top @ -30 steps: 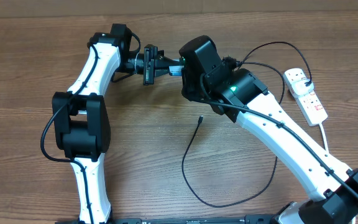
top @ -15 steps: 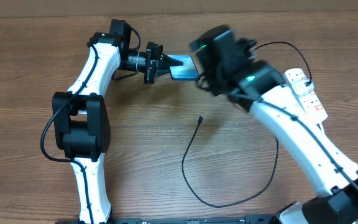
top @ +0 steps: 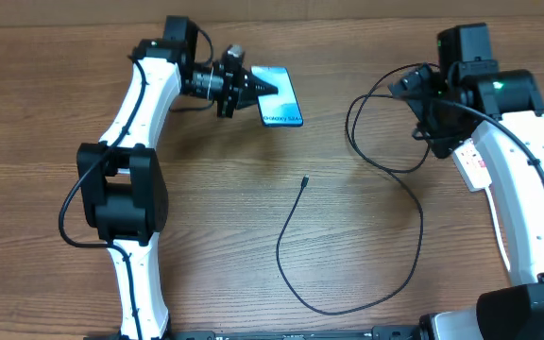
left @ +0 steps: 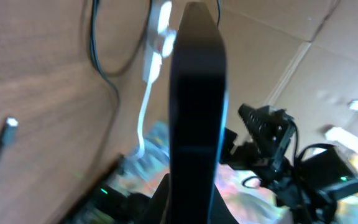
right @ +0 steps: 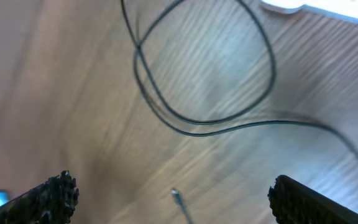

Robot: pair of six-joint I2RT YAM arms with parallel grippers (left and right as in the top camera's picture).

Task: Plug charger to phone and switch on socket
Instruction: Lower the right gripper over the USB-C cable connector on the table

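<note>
The phone (top: pixel 280 96), blue screen up, is held off the table at the back by my left gripper (top: pixel 253 87), which is shut on one long side. In the left wrist view the phone (left: pixel 197 93) stands edge-on, a dark slab rising from the jaws. The charger (top: pixel 348 300) lies looped on the wood, its connector tip (top: pixel 304 179) free at mid-table. My right gripper (top: pixel 423 109) hovers at the back right, open and empty. Its fingers (right: pixel 55 196) stand wide apart above the cable loop (right: pixel 204 118) and the tip (right: pixel 174 194). My right arm hides most of the socket (top: pixel 472 171).
The socket's white end (right: pixel 303 6) shows at the top of the right wrist view. The left wrist view shows it (left: pixel 160 31) far off with its white cord (left: pixel 143 112). The table is bare brown wood (top: pixel 206 236).
My right arm swung from beside the phone to the back right, over the socket, and its gripper opened wide. The left gripper still holds the phone, which now shows fully.
</note>
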